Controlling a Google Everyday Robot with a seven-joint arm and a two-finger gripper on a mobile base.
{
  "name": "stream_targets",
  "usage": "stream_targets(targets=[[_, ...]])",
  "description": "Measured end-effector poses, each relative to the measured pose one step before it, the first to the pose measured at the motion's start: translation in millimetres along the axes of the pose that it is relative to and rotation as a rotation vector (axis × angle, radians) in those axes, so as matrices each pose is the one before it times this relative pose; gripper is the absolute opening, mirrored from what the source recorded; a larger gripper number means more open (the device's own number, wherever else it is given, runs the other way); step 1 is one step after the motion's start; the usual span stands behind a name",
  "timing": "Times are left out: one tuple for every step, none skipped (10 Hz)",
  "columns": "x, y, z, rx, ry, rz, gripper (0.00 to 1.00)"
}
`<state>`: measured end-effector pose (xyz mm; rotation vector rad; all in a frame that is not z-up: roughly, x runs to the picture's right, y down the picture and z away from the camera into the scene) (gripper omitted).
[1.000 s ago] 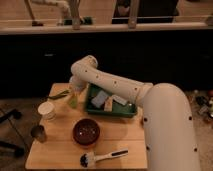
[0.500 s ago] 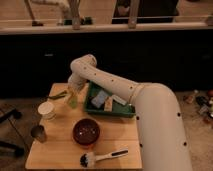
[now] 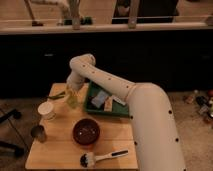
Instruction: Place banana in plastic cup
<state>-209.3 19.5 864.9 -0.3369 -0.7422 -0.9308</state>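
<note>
The banana (image 3: 56,95) is a slim yellow-green shape near the table's back left, sticking out to the left of my gripper (image 3: 71,98). Its right end meets the gripper; the contact itself does not show. The plastic cup (image 3: 46,110), pale cream with a wide rim, stands upright on the table's left side, just below and left of the banana and the gripper. The white arm reaches in from the right and bends down to the gripper.
A shiny metal cup (image 3: 38,133) stands in front of the plastic cup. A dark red bowl (image 3: 86,131) sits mid-table. A white-handled black brush (image 3: 102,158) lies at the front. A green tray (image 3: 94,108) with items lies right of the gripper.
The arm's lower part has shifted slightly. The gripper and banana stay at nearly the same spot near the cup.
</note>
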Motion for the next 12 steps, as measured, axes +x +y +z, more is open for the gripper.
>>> stream_targets(targets=[[-0.56, -1.95, 2.12, -0.00759, -0.00324, -0.00071, 0.05], [0.18, -1.01, 2.92, -0.01013, -0.00332, 0.00073, 0.17], [0.72, 0.01, 2.03, -0.00639, -0.00331, 0.00174, 0.27], [1.15, 0.41, 1.05, -0.00317, -0.0024, 0.00222, 0.35], [2.16, 0.47, 0.62, -0.00081, -0.00414, 0.00411, 0.47], [1.79, 0.68, -0.12, 0.00003, -0.0018, 0.00323, 0.55], [2.11, 0.49, 0.42, 0.00029, -0.00309, 0.00439, 0.65], [1.65, 0.46, 0.49, -0.00085, -0.00274, 0.00374, 0.74], [1.8, 0.97, 1.01, -0.00136, -0.00367, 0.00477, 0.8], [0.83, 0.95, 1.18, -0.00248, -0.00486, 0.00319, 0.8], [0.27, 0.48, 0.59, -0.00162, -0.0032, 0.00137, 0.8], [0.72, 0.41, -0.11, -0.00277, -0.00184, 0.0022, 0.8]])
